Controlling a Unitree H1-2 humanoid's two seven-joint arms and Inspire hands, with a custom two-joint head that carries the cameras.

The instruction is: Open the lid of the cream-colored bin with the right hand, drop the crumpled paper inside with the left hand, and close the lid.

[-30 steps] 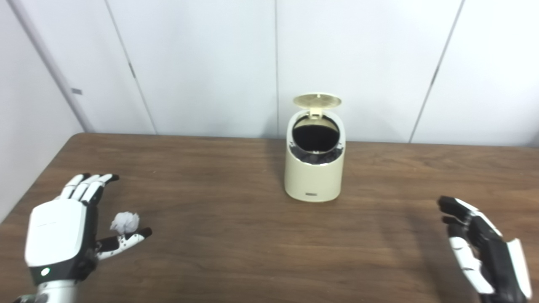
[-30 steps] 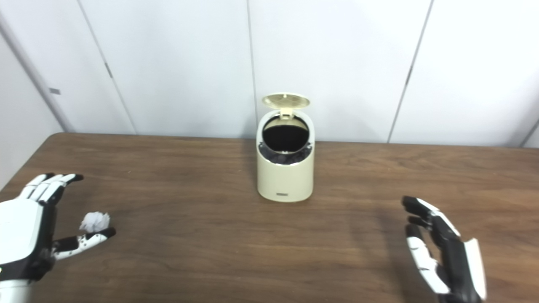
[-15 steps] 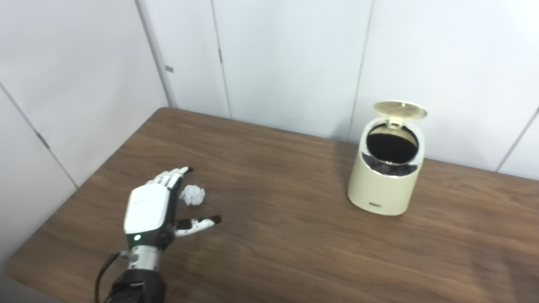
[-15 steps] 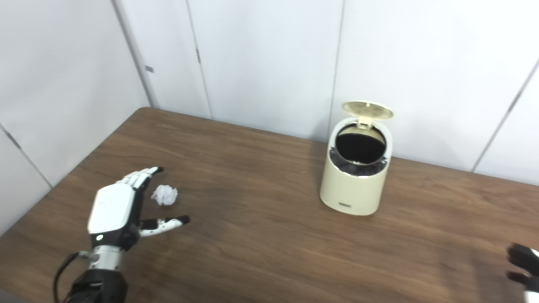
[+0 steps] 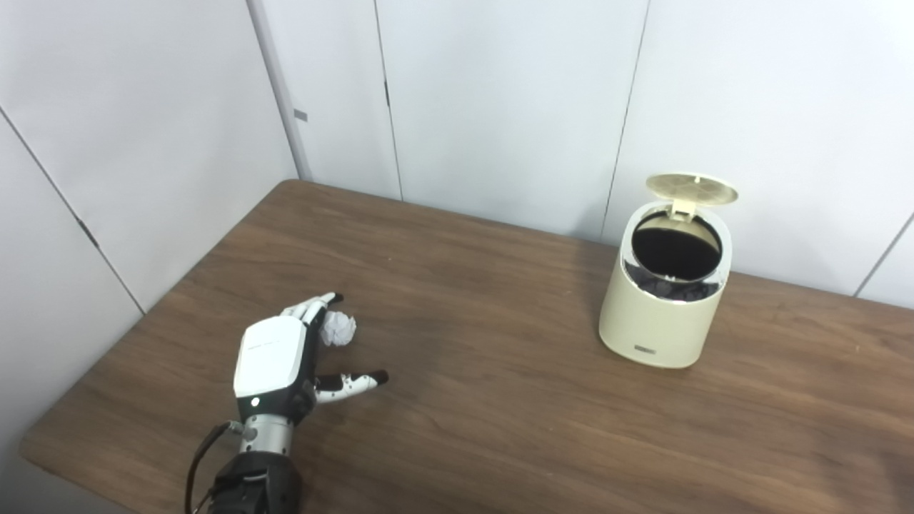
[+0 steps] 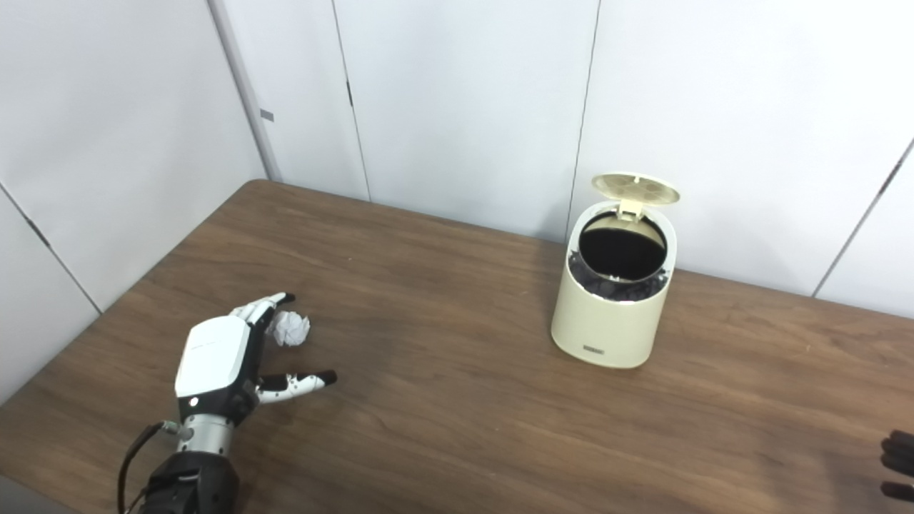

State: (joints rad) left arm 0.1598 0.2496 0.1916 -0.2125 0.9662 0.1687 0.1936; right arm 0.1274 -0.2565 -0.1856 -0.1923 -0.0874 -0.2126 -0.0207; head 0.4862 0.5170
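The cream-colored bin [image 5: 660,314] stands at the back right of the brown table, its round lid [image 5: 692,188] tipped up and the dark inside showing. A crumpled white paper ball [image 5: 338,329] lies on the table at the left. My left hand [image 5: 282,355] is open beside it, fingers stretched along the ball's left side and thumb pointing right below it; the fingers look close to the ball, contact unclear. Only dark fingertips of my right hand [image 6: 900,464] show at the right edge of the right eye view.
The brown wooden table [image 5: 485,400] runs to white wall panels [image 5: 500,107] at the back and left. Its near left corner and left edge lie close to my left arm.
The camera has turned left, shifting the whole scene right. My left hand has moved closer to the paper ball. The right hand has left the left eye view.
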